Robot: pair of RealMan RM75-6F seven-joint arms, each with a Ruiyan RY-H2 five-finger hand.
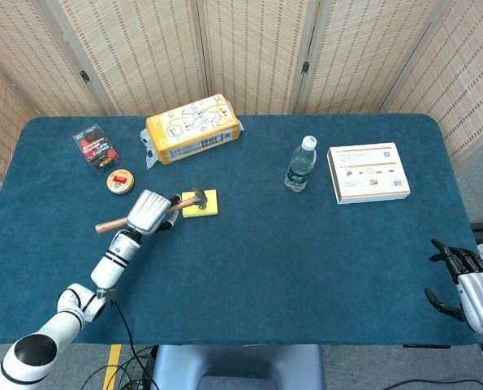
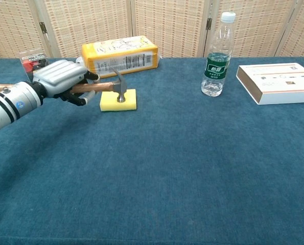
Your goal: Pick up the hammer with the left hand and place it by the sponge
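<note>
My left hand (image 1: 148, 212) (image 2: 61, 79) grips the wooden handle of the hammer (image 1: 187, 200) (image 2: 117, 86) just left of the yellow sponge (image 1: 206, 205) (image 2: 113, 103). The steel head hangs over the sponge's middle, pointing down at it in the chest view. Whether the head touches the sponge I cannot tell. The handle's butt end sticks out to the left behind the hand. My right hand (image 1: 468, 287) hangs off the table's front right corner, fingers apart, holding nothing.
A yellow box (image 1: 193, 128) lies at the back left, with a red-black packet (image 1: 96, 146) and a small round tin (image 1: 120, 180) to its left. A water bottle (image 1: 300, 164) and a white box (image 1: 368, 172) stand at the right.
</note>
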